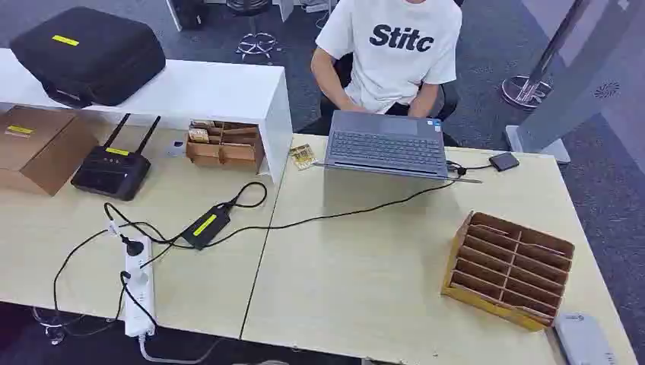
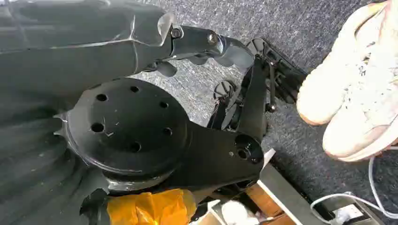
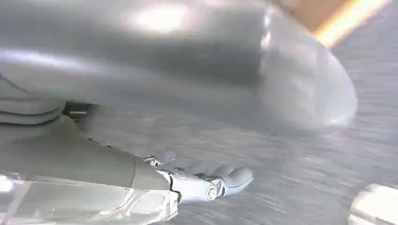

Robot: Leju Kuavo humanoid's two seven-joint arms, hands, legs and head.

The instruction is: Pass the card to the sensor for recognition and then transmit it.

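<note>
Left robot hand (image 2: 206,44) hangs over grey carpet floor (image 2: 328,28) in the left wrist view: fingers open, nothing in them, touching nothing. Pair of pale pink-white sneakers (image 2: 356,89) of a person stands on the carpet near it.

Right robot hand (image 3: 206,183) in the right wrist view: frame is motion-blurred, fingers look loosely extended over the carpet, apart, no object between them. No contact visible.

Head view: light wood counter (image 1: 365,281) carries the task things. Small stack of yellow-patterned cards (image 1: 303,157) lies flat on the counter just beside the left front corner of the open grey laptop (image 1: 386,144), next to the white raised shelf block (image 1: 205,87). Small dark square sensor puck (image 1: 503,160) sits on the counter right of the laptop, cabled. Person in white printed T-shirt (image 1: 395,46) sits behind the laptop.

Brown cardboard slotted sorter rack (image 1: 508,268) is at the counter's right front, tilted; a grey flat device (image 1: 582,338) is at the edge just beside it. A smaller brown cardboard tray (image 1: 224,143) sits under the shelf block's end. Black router with two antennas (image 1: 112,171), black power brick with yellow label (image 1: 205,226), white power strip (image 1: 138,293) on the left half. Black fabric case (image 1: 87,53) on top of the shelf block, brown cardboard box (image 1: 34,144) far left.
</note>
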